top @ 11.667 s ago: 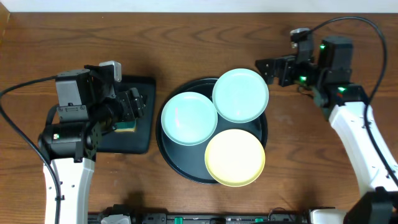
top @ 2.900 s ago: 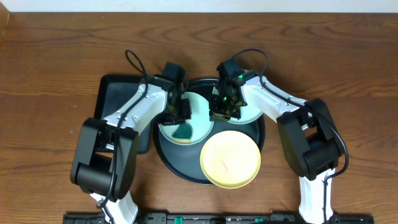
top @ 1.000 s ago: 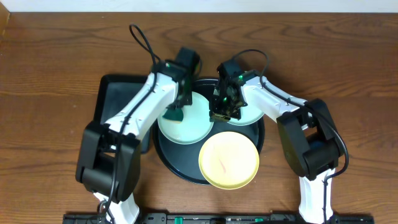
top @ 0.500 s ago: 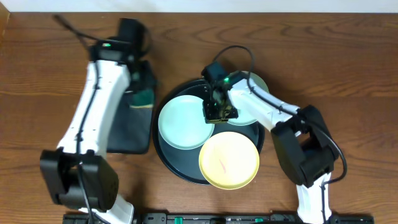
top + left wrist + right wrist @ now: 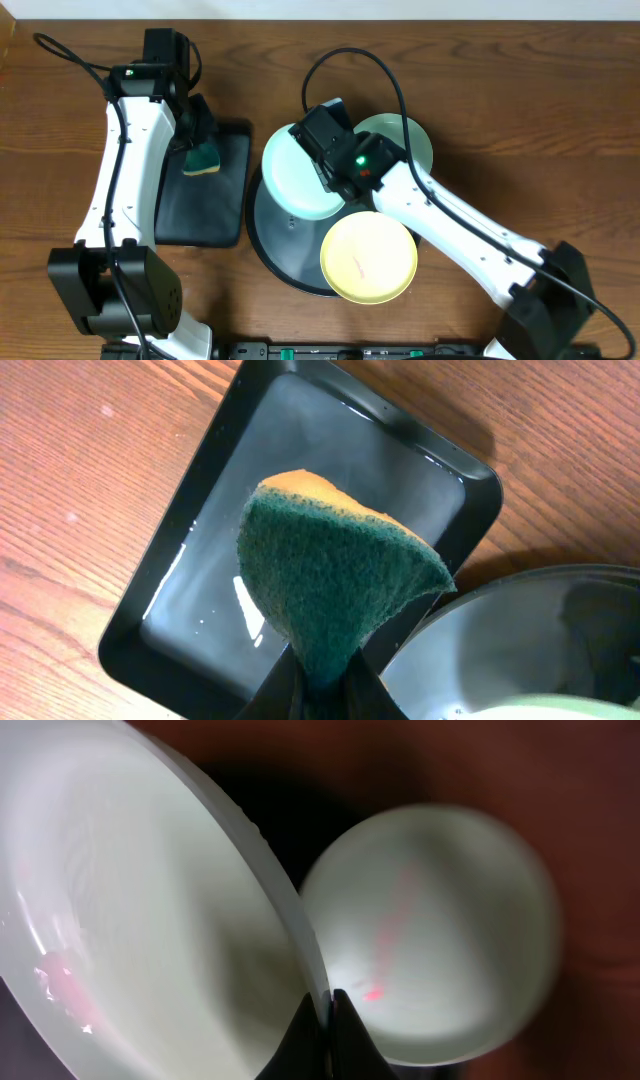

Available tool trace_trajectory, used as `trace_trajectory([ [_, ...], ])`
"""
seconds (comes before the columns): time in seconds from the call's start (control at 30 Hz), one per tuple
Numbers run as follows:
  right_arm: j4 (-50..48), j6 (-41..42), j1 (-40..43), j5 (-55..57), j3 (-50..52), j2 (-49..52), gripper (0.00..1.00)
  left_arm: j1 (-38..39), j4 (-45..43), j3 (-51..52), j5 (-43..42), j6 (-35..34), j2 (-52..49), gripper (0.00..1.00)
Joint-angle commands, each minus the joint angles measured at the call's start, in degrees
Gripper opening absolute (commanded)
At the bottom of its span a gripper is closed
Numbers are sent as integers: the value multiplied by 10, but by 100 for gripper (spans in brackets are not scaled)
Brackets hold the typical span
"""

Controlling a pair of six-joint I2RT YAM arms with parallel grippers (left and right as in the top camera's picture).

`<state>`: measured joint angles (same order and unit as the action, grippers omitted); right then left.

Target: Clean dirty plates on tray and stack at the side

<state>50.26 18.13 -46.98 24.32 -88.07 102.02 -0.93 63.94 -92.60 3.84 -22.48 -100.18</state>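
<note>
Left fingers (image 5: 272,698) pinch a coarse green-yellow sponge (image 5: 335,585) over your wet black rectangular tray (image 5: 200,595). Right fingers (image 5: 352,1038) clamp a smooth mint round plastic plate (image 5: 150,920) by its rim, over the round black tray (image 5: 278,250).

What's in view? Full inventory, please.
table: 1, brown wood, under everything
round tray: 1, black, centre
rectangular tray: 1, black, left of round tray
held mint plate: 1, mint, tilted above round tray's left side
second mint plate: 1, mint, round tray's upper right
yellow plate: 1, pale yellow, round tray's lower right
sponge: 1, green and yellow, above rectangular tray
left hand: 1, black, shut on sponge
right hand: 1, black, shut on held mint plate's rim
</note>
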Motion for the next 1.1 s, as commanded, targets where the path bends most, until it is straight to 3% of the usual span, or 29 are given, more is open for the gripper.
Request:
trace_trajectory([
  [0.0, -2, -37, -28, 156, -11, -32, 1, -1, 1, 0, 13, 4, 6, 7],
  [0.3, -25, -104, -103, 386, -11, -46, 1, -1, 1, 5, 13, 3, 6, 7],
  [0.63, -86, -122, -174, 616, -11, -46, 1, -1, 1, 5, 13, 3, 6, 7],
  [0.77, -122, -170, -180, 622, -11, -46, 1, -1, 1, 5, 13, 3, 6, 7],
  [1.07, -115, -171, -178, 554, -11, -46, 1, -1, 3, 5, 13, 3, 6, 8],
])
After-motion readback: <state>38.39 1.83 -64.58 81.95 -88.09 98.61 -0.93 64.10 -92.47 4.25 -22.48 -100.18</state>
